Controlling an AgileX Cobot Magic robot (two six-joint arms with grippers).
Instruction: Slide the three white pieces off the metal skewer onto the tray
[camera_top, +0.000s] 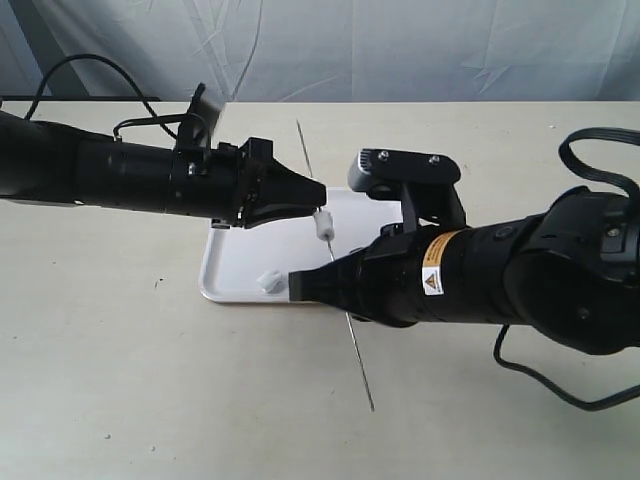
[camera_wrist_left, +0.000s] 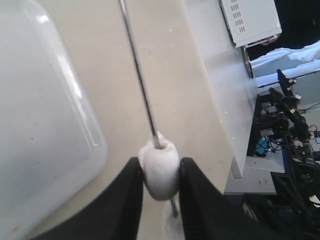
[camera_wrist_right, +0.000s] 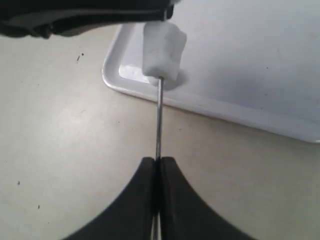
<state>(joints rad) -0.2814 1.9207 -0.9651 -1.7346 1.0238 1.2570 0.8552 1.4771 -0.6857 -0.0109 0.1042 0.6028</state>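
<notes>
The metal skewer (camera_top: 352, 345) hangs tilted over the tray (camera_top: 245, 262), and its far end points at the backdrop. My right gripper (camera_top: 305, 285) is shut on it partway along; the pinch shows in the right wrist view (camera_wrist_right: 159, 161). One white piece (camera_top: 323, 226) is threaded on the skewer above the tray's right part. My left gripper (camera_top: 316, 208) is shut on another piece (camera_wrist_left: 161, 170) just above it, a finger on each side. A third white piece (camera_top: 268, 281) lies loose on the tray's front edge.
The tray's rim (camera_wrist_right: 210, 106) lies below the held skewer (camera_wrist_right: 158, 120). The left arm's black fingers (camera_wrist_right: 90, 20) sit right over the lower threaded piece (camera_wrist_right: 162, 47). A black cable (camera_top: 545, 385) loops behind the right arm. Past the table edge stands a white box (camera_wrist_left: 250, 20).
</notes>
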